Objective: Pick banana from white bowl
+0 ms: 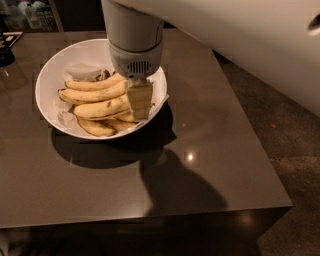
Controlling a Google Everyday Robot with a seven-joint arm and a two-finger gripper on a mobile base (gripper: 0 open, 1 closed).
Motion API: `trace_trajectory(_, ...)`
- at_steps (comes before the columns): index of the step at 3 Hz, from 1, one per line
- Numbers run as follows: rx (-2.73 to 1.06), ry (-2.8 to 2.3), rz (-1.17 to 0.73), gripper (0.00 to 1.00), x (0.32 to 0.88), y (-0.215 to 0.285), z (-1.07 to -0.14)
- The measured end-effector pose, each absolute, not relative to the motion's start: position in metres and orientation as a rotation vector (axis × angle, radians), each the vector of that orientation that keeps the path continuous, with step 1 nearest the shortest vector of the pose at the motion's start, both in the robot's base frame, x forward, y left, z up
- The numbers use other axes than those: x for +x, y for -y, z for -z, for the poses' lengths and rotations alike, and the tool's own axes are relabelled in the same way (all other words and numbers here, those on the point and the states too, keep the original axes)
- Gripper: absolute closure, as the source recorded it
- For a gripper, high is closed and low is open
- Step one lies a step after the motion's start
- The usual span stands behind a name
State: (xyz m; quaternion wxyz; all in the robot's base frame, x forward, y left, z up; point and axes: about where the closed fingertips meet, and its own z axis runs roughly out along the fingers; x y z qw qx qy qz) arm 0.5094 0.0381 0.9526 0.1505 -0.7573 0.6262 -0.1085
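The white bowl [55,70] sits at the back left of the dark table [210,150]. Several yellow bananas [97,100] lie in it side by side, with crumpled white paper under them. My gripper [139,102] hangs from the big white arm [135,35] over the right side of the bowl. Its pale tan fingers [139,99] point down at the right ends of the bananas. The arm hides the far right rim of the bowl.
A dark object [6,47] stands at the table's far left corner. The table's front edge [150,215] and right edge [250,125] drop to a dark speckled floor [290,150]. Shelves with bottles [25,15] stand behind.
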Motion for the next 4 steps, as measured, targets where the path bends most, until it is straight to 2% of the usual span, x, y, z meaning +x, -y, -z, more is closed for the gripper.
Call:
trace_trajectory(1, -2.229, -1.750, 0.317, 0.27, 0.512, -0.048, -0.951)
trace_trajectory(2, -2.281, -1.711, 0.312, 0.37, 0.515, -0.059, -0.947)
trace_trajectory(4, -2.347, -1.676, 0.286, 0.37, 0.525, -0.072, -0.936)
